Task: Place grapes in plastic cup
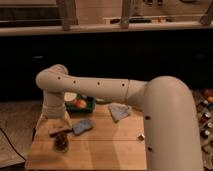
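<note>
One gripper (60,132) hangs straight above the cup (62,146) at lower left, and the grapes (61,141) are already inside. It is open and does not grip them.

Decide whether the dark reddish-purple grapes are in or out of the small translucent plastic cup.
In, apparently: the dark grapes show inside the cup, directly under the gripper, front left on the wooden table.

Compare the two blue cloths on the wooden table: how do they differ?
The darker cloth is smaller; the paler cloth is larger. The darker cloth lies near the gripper, which hangs over the plastic cup; the paler cloth lies farther back. Both lie crumpled on the table.
</note>
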Controlling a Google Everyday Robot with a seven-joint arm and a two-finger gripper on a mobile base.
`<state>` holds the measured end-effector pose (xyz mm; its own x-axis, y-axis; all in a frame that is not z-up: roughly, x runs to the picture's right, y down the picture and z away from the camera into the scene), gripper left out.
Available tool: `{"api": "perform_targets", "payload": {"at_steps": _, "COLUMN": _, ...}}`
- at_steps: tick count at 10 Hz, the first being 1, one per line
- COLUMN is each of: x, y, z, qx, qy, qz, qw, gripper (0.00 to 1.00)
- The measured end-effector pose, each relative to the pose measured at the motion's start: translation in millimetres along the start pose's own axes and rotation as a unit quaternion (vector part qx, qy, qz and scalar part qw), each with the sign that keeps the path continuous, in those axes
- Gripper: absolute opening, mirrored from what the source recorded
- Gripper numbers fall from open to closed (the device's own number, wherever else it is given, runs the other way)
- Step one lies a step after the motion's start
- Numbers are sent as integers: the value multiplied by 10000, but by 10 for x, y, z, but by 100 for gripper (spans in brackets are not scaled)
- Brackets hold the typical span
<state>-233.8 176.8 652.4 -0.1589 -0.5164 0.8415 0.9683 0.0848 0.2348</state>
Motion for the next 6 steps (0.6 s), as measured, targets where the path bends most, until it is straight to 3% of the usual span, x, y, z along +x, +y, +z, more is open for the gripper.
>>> {"api": "perform_targets", "payload": {"at_steps": 6, "x": -28, "y": 123, "z": 3, "qx": 16, "qy": -58, "qz": 101, "qw": 9999, "gripper": 80}}
